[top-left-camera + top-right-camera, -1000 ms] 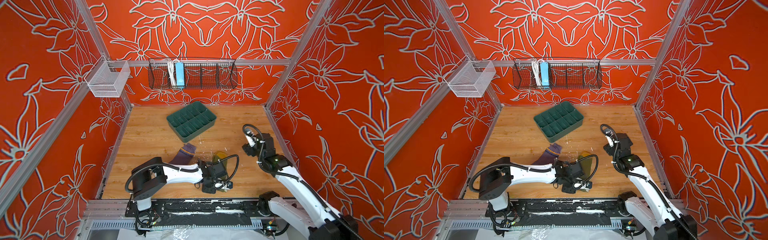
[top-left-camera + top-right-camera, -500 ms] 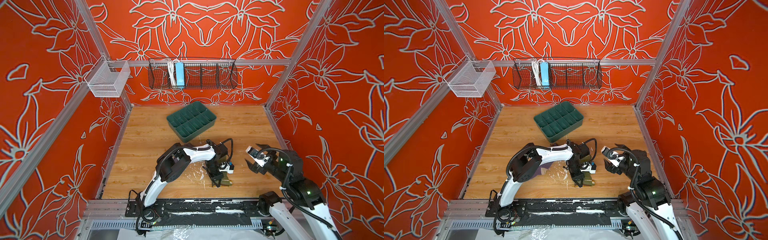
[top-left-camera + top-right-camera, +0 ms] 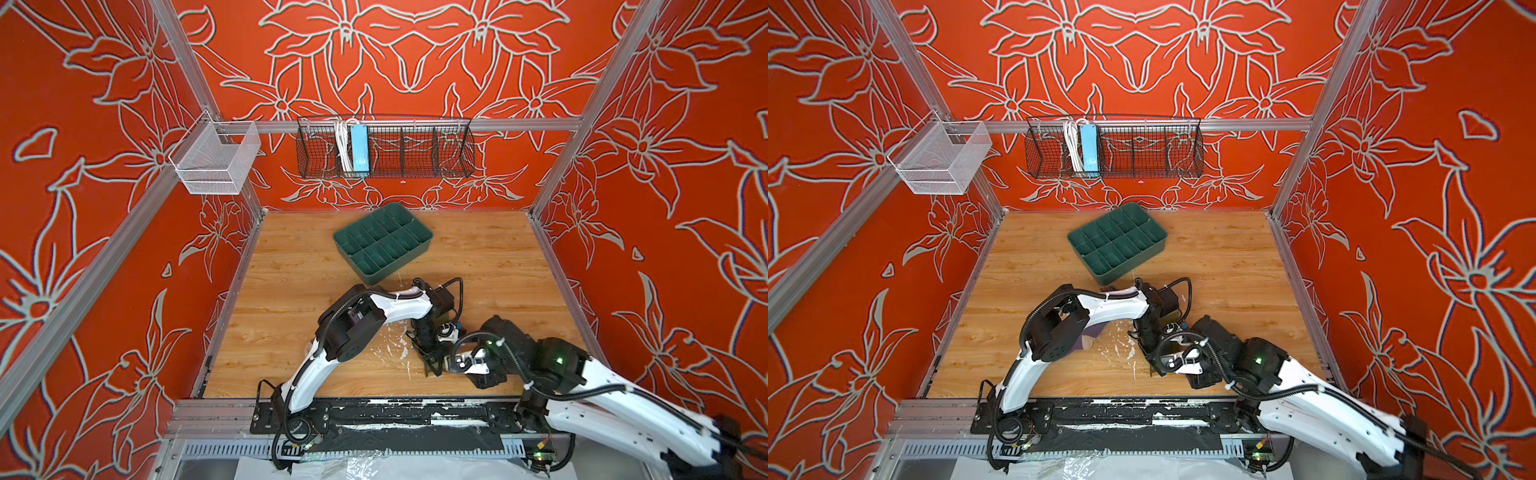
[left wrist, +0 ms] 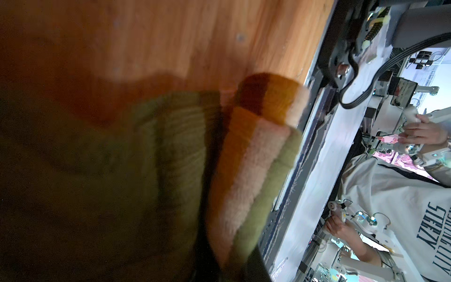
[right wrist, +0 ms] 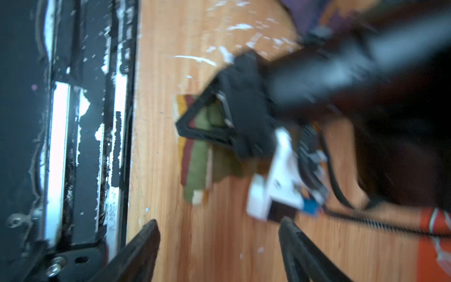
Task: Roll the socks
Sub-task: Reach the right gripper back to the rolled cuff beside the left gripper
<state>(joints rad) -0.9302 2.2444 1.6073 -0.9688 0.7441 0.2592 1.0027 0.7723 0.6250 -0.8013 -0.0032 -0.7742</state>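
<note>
Left gripper (image 5: 185,128), clamped on olive sock (image 5: 197,161); right gripper (image 5: 218,224), jaws apart, nearby

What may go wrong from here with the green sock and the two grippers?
1. The open right gripper is close to the left gripper, shut on the olive green sock; they might collide.
2. The sock lies near the table's front edge; a tug could drag it off.

You see the olive sock (image 4: 170,146) ribbed green, banded in cream, mustard and dark brown. Your purple sock (image 3: 1094,331) shows a beige tip. The tray (image 3: 403,264) is dark green, the counter (image 3: 291,291) is light wood grain with white scuffs, and the walls (image 3: 415,62) are orange-red with pale grey flower outlines.
</note>
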